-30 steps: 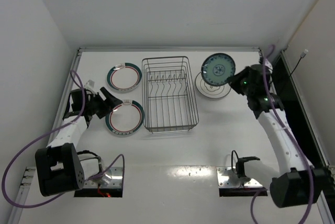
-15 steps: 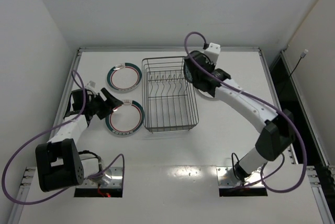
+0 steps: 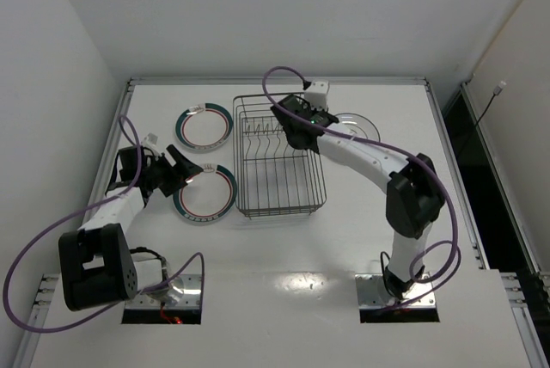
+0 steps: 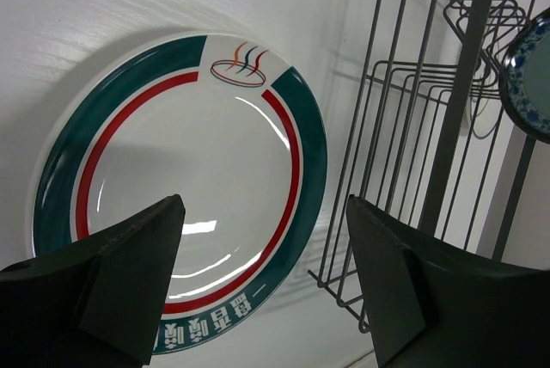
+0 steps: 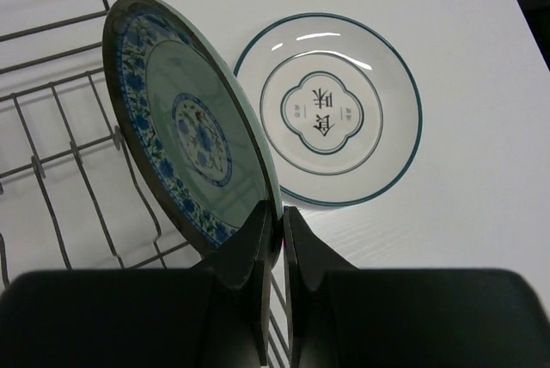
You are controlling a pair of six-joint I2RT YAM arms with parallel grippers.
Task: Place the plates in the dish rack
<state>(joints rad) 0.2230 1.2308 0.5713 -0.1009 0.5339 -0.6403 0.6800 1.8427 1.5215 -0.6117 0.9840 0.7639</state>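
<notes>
Right gripper point(image 5: 275, 222) pinched tight on the lower rim of the teal patterned plate point(image 5: 189, 127). It holds the plate on edge, tilted, over the far right part of the dish rack point(image 3: 279, 211). Can't tell if the plate touches the wires. The thin-rimmed white plate point(image 5: 326, 110) lies flat on the table point(image 3: 344, 239), just beside the rack's right side. Left gripper point(image 4: 265, 205) is wide open and holds nothing. It hovers over the near banded plate point(image 4: 172, 179), which lies flat just left of the rack. The far banded plate point(image 3: 204, 126) lies flat behind it, near the rack's far left corner. No plate visibly seated between the prongs.
</notes>
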